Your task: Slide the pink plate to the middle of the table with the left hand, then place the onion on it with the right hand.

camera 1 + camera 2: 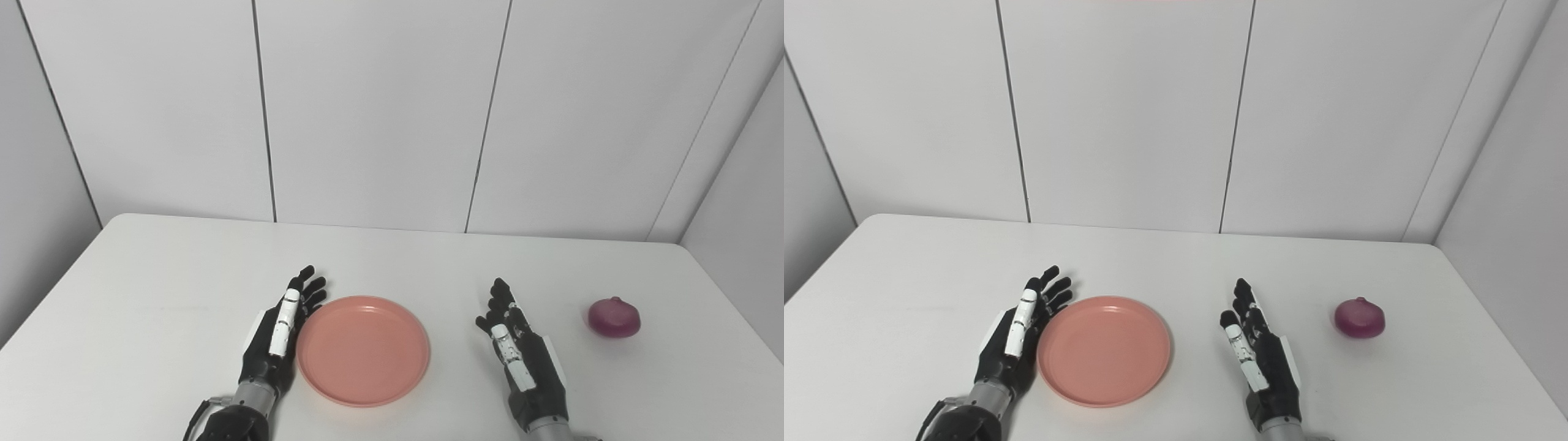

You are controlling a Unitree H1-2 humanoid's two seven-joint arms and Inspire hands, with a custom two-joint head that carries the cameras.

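Note:
A pink plate [362, 349] lies flat near the front middle of the white table [184, 269], with nothing on it. My left hand [278, 334] rests edge-on right beside the plate's left rim, fingers straight and apart, holding nothing. My right hand [520, 349] stands open to the right of the plate, apart from it, fingers stretched forward. A purple-red onion [614, 316] sits on the table further right, a hand's width beyond my right hand.
Grey wall panels [380, 110] close off the table's back edge, and side walls stand close at the left and right. The onion lies not far from the table's right edge.

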